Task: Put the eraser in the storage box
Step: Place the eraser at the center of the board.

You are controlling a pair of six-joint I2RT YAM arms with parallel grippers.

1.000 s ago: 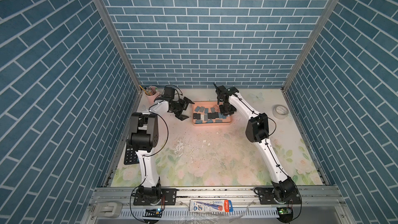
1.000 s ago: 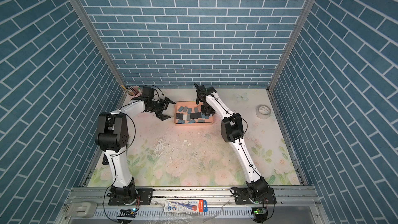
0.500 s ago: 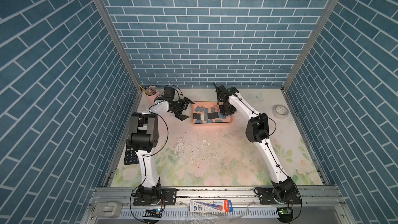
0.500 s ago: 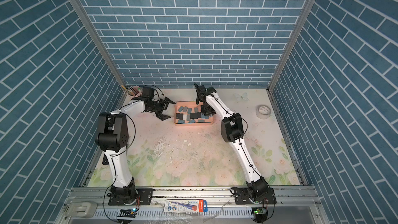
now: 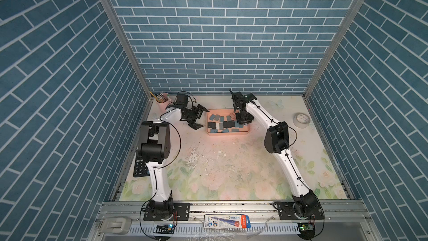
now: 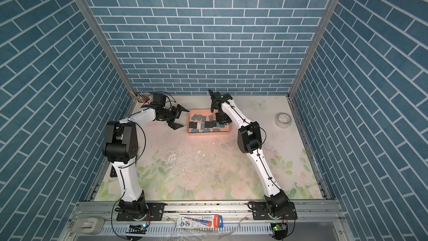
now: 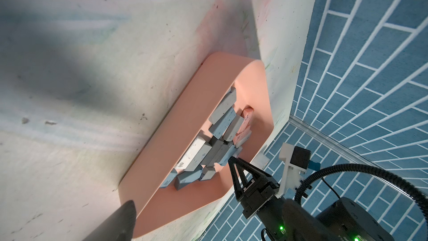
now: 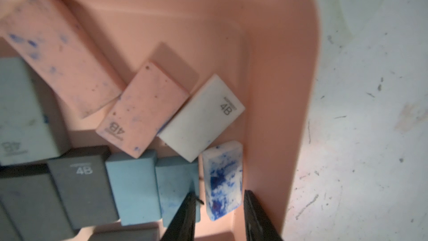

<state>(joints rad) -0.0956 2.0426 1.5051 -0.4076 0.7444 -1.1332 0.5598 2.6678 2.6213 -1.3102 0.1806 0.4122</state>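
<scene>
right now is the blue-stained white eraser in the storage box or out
In. The blue-stained eraser lies on the floor of the storage box, by its wall, between the parted fingers of the right gripper.

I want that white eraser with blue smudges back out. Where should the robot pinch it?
Probably pinch the smudged eraser across its two long sides, coming straight down from above. It lies along the storage box wall, with slim gaps either side.

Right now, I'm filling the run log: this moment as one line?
right gripper: open, astride blue-stained eraser lying in box | left gripper: open, beside box | task: apparently done
</scene>
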